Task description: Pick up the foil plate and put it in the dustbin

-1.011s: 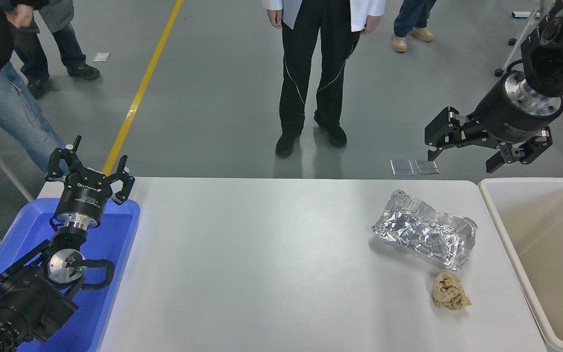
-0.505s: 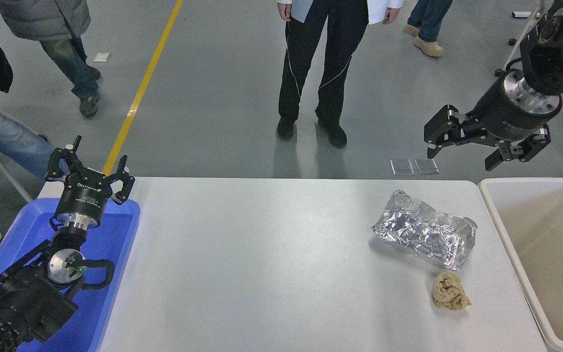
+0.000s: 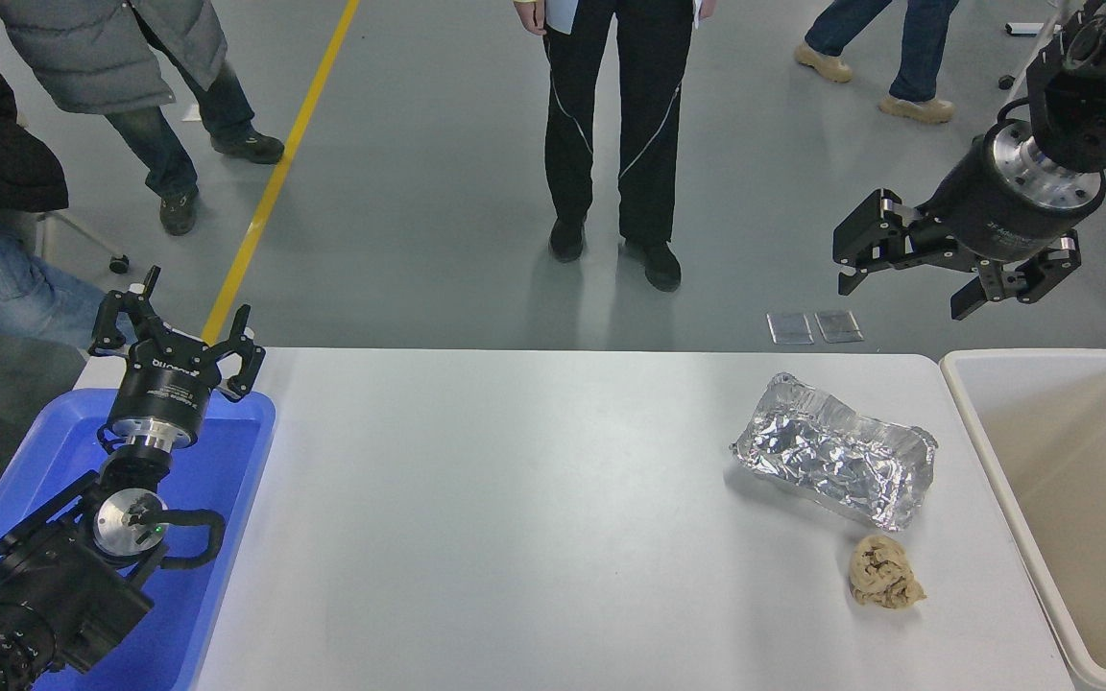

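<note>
The foil plate, a crinkled silver rectangular tray, lies on the white table at the right. The dustbin, a large beige-white tub, stands just right of the table and looks empty. My right gripper is open and empty, raised high in the air beyond the table's far edge, above and a little right of the foil plate. My left gripper is open and parked at the lower left.
A small tan paper wad lies on the table just in front of the foil plate. A blue plastic tray sits under the left arm. Several people stand on the floor beyond the table's far side.
My right gripper has barely moved. The people at the far side have shifted. The foil plate and wad have not moved.
</note>
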`<state>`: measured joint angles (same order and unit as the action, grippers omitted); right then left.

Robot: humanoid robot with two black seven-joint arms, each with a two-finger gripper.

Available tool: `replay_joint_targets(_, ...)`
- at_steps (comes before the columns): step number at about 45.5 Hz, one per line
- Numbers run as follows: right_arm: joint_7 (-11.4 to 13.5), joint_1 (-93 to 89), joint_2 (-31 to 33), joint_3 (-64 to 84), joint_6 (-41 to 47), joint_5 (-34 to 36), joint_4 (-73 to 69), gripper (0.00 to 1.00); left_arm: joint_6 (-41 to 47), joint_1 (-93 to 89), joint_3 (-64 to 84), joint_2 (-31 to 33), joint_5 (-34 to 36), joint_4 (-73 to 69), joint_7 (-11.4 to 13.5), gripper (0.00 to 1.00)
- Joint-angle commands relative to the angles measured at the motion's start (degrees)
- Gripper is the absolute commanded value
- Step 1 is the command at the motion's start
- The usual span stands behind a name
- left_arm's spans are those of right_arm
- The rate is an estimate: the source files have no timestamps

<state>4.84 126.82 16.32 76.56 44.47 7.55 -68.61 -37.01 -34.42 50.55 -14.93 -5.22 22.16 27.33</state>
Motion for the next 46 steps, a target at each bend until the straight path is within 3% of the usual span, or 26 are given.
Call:
replay_joint_targets(1,0.08,-3.68,-0.15,-0.18,-0.96,0.09,3.83,1.00,-0.08,-0.03,-0.10,-0.01,0.03,0.07,-0.09,0.98)
replay_joint_targets(29,-0.27,-16.52,3.36,-4.49,-1.14,1.15,7.00,1.00,-0.08,-0.03,-0.19,-0.01,0.03,0.07,-0.09,0.98)
replay_joint_targets(35,-0.27,-20.99,3.36,-5.28,-8.68,4.22,10.95,1.00,-0.08,-0.03,-0.19,-0.01,0.03,-0.02,-0.09,0.98)
replay_joint_targets(46,-0.18,-33.21,0.47,-5.19,-28.29,2.38,13.59,1.00,-0.08,-0.03,-0.19,-0.01,0.03,0.07,-0.09,0.98)
